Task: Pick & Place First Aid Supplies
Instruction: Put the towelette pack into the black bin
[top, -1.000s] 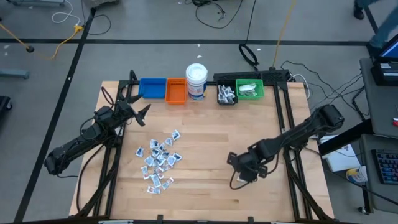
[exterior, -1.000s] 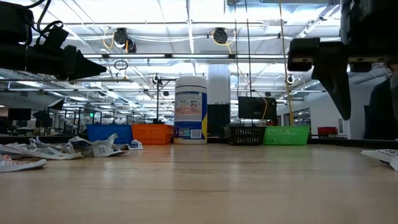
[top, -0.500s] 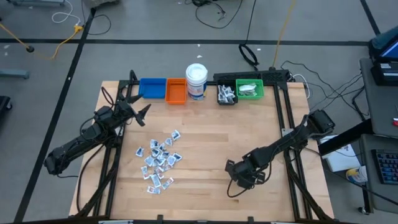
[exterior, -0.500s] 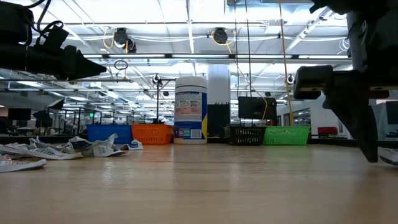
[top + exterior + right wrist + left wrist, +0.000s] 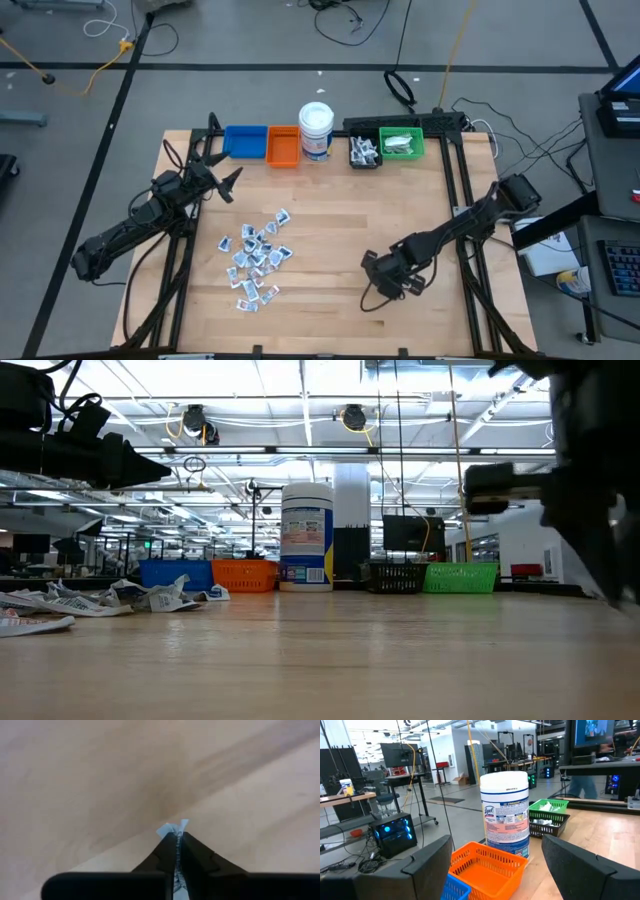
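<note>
While the right gripper (image 5: 178,836) pinches one packet (image 5: 172,827) against the table (image 5: 400,200), the loose pile (image 5: 255,258) remains unsorted; left gripper (image 5: 222,183) spread, idle.

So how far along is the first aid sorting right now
Done: some white packets already lie in the green bin and silvery ones in the black bin. In hand: the right pincer is shut on one small white packet low over the wooden table. Left: a pile of blue-and-white wrapped packets remains; the blue bin and orange bin look empty. The left pincer waits open.
</note>
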### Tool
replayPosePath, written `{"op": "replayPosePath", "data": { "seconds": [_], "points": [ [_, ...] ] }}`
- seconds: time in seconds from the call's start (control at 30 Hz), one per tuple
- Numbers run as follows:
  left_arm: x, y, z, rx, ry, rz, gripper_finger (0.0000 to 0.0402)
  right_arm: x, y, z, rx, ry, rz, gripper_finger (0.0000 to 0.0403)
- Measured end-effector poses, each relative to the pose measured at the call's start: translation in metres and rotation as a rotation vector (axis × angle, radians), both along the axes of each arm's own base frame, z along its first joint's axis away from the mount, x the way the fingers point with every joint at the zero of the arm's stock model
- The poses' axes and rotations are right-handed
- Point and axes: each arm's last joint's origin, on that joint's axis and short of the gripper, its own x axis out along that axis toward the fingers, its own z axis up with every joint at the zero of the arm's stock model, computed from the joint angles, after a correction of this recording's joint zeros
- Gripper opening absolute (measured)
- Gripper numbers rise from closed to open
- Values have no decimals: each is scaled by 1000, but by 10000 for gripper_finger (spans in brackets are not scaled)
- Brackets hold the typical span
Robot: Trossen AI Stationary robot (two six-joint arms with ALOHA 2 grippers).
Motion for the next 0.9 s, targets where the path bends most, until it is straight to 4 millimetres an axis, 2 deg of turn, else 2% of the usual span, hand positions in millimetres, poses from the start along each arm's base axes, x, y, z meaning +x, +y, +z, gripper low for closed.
{"op": "replayPosePath", "data": {
  "seconds": [0.13, 0.33, 0.43, 0.53, 0.67, 0.77, 0.9],
  "points": [
    [0, 0, 0, 0, 0, 0, 310, 12, -9, 22, 44, -5, -183, 5],
    [0, 0, 0, 0, 0, 0, 310, 32, -35, 57, 13, 20, -601, 3],
    [0, 0, 0, 0, 0, 0, 310, 41, -52, 70, 9, 2, -888, 3],
    [0, 0, 0, 0, 0, 0, 310, 45, -74, 78, 9, -1, -1226, 3],
    [0, 0, 0, 0, 0, 0, 310, 42, -111, 77, 45, 75, -1650, 4],
    [0, 0, 0, 0, 0, 0, 310, 39, -137, 76, 40, 101, -1825, 4],
    [0, 0, 0, 0, 0, 0, 310, 36, -177, 77, 63, 93, -1964, 4]
  ]
}}
